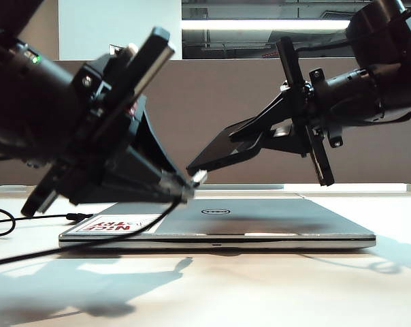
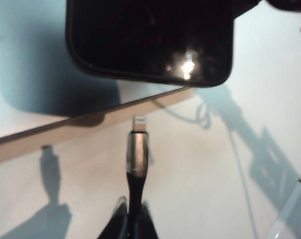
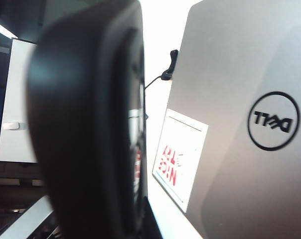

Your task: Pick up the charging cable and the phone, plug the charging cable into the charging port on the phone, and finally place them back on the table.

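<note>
My left gripper [image 1: 183, 189] is shut on the black collar of the charging cable [image 1: 193, 181], low and left of centre by the laptop's front edge. In the left wrist view the cable's silvery plug tip [image 2: 139, 122] sticks out beyond my fingertips [image 2: 121, 214] and points at the short edge of the phone [image 2: 150, 40], a small gap away. The charging port is too dark to make out. My right gripper [image 1: 263, 138] is shut on the phone [image 1: 222, 151], holding it tilted in the air above the laptop. The phone [image 3: 85, 129] fills the near side of the right wrist view.
A closed silver laptop [image 1: 260, 221] with a round logo and a red-lettered sticker [image 1: 113, 225] lies on the white table [image 1: 260, 286]. A second thin black cord [image 1: 1, 221] with an all-black plug [image 3: 168, 67] lies left of the laptop. A grey-brown divider panel [image 1: 212, 102] stands behind.
</note>
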Action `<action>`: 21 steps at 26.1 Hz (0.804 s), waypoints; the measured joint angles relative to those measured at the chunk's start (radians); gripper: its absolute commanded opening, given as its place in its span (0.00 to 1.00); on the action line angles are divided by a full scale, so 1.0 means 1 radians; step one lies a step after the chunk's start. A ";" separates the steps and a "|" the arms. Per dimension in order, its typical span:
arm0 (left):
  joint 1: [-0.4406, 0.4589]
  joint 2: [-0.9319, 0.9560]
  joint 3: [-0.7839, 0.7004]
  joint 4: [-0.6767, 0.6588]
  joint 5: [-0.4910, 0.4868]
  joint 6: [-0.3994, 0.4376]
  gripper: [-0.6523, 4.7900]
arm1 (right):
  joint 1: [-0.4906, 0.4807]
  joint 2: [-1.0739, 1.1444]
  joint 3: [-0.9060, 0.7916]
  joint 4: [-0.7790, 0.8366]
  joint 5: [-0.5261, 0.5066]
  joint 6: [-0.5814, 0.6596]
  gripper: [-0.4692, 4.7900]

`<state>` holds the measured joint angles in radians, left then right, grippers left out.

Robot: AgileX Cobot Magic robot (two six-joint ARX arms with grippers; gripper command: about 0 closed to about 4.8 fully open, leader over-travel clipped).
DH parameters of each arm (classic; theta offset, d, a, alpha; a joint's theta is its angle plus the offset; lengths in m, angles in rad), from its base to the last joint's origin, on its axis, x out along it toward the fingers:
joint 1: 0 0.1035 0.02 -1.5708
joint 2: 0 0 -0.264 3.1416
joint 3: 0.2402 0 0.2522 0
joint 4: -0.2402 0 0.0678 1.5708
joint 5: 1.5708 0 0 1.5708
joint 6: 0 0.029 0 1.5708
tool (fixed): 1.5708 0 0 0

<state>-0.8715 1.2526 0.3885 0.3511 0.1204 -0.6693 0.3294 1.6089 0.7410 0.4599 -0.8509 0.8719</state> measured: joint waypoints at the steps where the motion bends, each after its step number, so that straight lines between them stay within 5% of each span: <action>1: 0.000 0.006 0.000 0.000 0.000 -0.001 0.11 | 0.000 0.007 0.000 0.004 0.001 0.004 0.08; 8: 0.000 0.031 0.000 0.056 0.000 -0.020 0.11 | 0.000 0.071 0.000 0.109 -0.006 0.132 0.08; 21: 0.000 0.031 0.000 0.056 0.000 -0.021 0.11 | 0.009 0.075 0.000 0.110 -0.051 0.149 0.08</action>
<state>-0.8715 1.2839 0.3885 0.4076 0.1207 -0.6907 0.3382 1.6840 0.7410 0.5697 -0.9016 1.0210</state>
